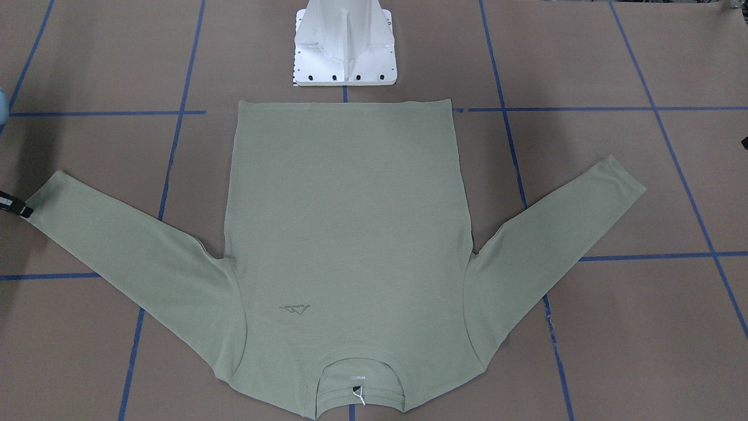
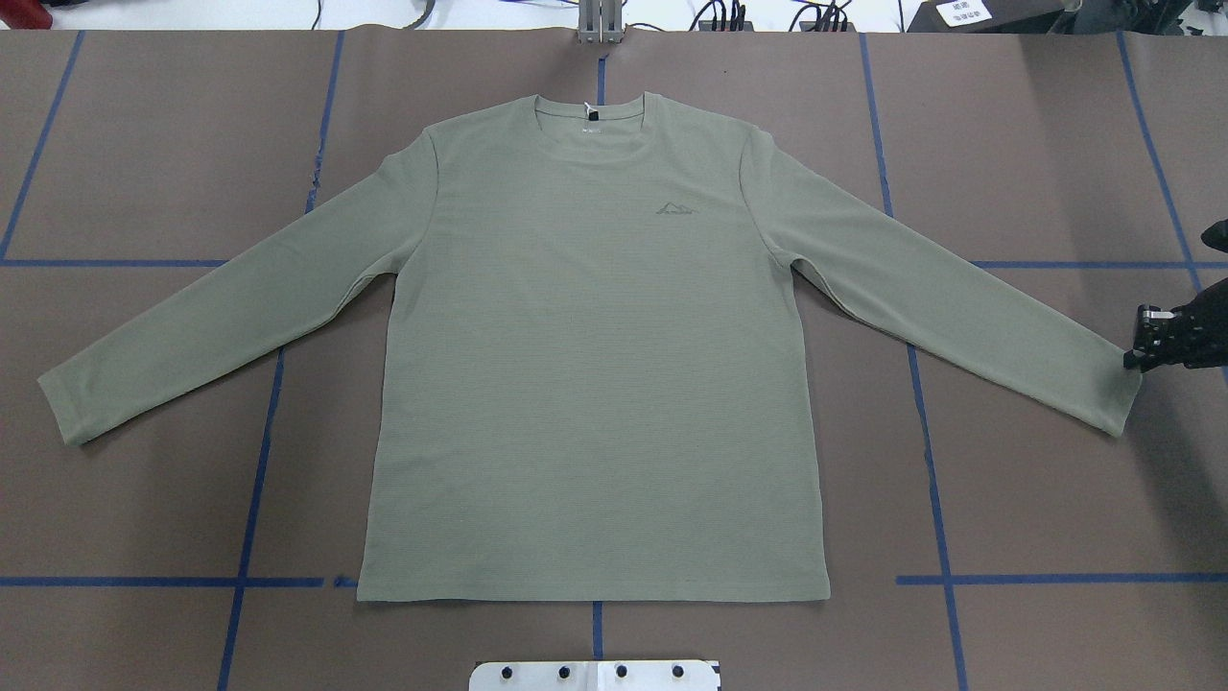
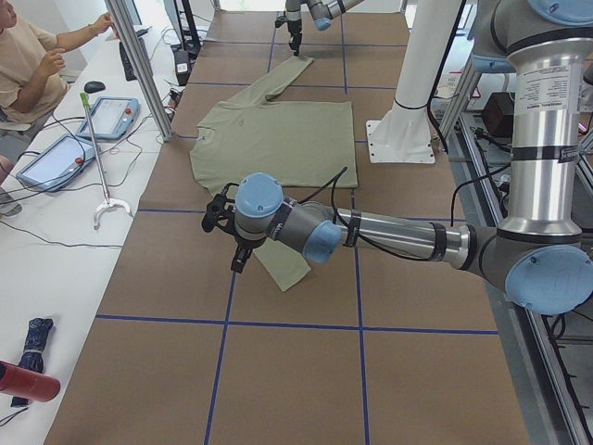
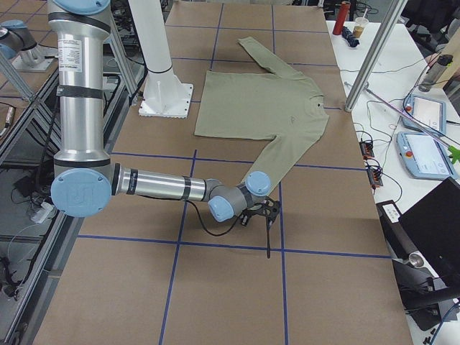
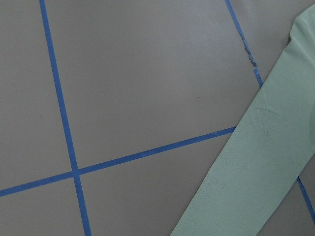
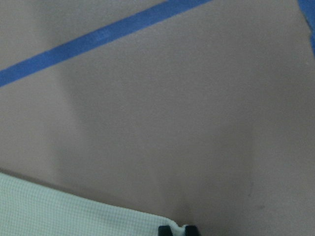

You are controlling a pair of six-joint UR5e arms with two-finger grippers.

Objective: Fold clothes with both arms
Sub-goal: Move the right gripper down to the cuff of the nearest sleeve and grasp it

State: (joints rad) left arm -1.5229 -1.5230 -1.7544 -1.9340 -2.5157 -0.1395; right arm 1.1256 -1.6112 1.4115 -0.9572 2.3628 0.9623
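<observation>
- One sage-green long-sleeved knit shirt (image 2: 595,384) lies flat and face up in the middle of the brown paper-covered tabletop (image 2: 1055,499). Both sleeves are spread out, and the hem is nearest the white metal pedestal (image 1: 345,52).
- No fold shows yet, so I judge this the very start, the step in hand being to take hold of the sleeve ends.
- Black two-finger right hand (image 2: 1137,360) sits at the right cuff (image 2: 1113,393), touching its corner. Whether it is pinching the cloth I cannot tell.
- Black left hand (image 3: 227,236) hangs near the other cuff (image 2: 67,408); it is fully open.
- Next, I judge, each sleeve needs a firm pinch and a carry inward across the body.
</observation>
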